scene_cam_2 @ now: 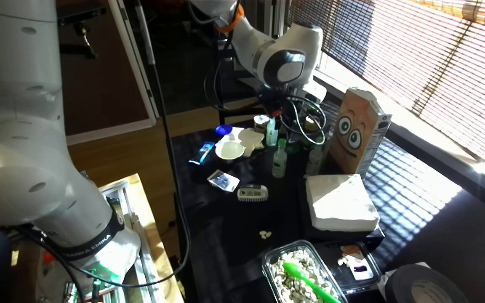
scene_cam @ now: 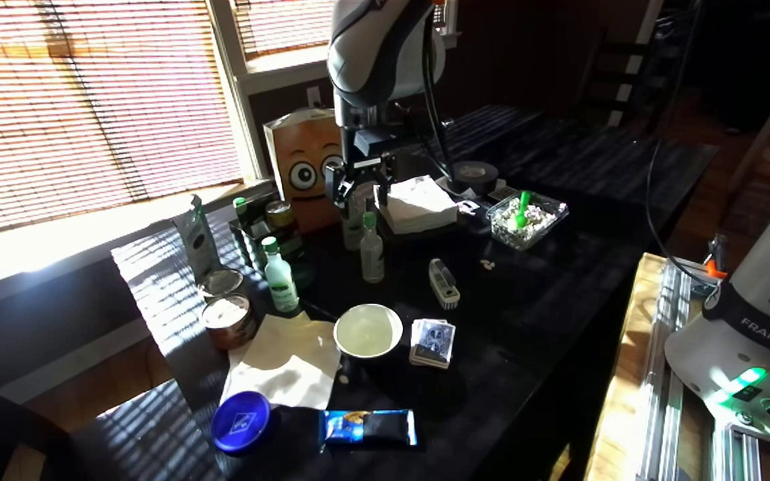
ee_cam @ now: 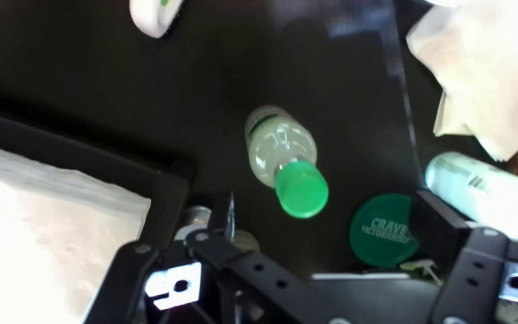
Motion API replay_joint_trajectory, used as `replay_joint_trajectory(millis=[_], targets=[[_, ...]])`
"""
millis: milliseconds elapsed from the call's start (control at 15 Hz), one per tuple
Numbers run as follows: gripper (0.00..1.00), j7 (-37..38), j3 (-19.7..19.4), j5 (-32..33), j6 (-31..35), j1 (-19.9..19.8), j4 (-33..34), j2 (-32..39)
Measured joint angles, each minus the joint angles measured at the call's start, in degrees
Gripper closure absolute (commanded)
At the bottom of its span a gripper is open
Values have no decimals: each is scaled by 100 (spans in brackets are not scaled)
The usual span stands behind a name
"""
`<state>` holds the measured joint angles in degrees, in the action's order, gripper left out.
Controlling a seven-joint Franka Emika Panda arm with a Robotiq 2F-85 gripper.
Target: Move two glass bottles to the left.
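The pale clear-greenish glass bottle with a green cap stands upright mid-table; it shows in both exterior views. In the wrist view, the clear bottle leans toward the picture's bottom, its cap just ahead of the space between my fingertips. The pale green glass bottle stands upright nearer the tins and paper; it also shows in an exterior view and at the wrist view's right. My gripper is open and empty. In an exterior view, it hangs above the clear bottle, beside the box; in the other view cables and wrist hide it.
A cardboard box with a face, a further clear bottle and a white napkin stack stand close by the gripper. A white bowl, cards, a brush, tins and paper lie nearer that camera.
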<state>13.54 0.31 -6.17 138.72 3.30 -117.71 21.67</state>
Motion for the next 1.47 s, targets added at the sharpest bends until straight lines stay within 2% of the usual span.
replay_joint_trajectory(millis=[200, 533, 600, 867, 1267, 1333, 1467], targets=[[0, -240, 110, -10, 207, -5, -409, -62], [1, 116, 22, 61, 770, 105, -614, -71], [20, 227, -32, 100, 813, 141, -614, -71], [47, 519, -198, 247, 819, 219, -614, -70], [89, 689, -237, 325, 819, 255, -611, -70], [95, 719, -244, 346, 819, 275, -610, -70], [93, 786, -258, 418, 819, 312, -606, -70]])
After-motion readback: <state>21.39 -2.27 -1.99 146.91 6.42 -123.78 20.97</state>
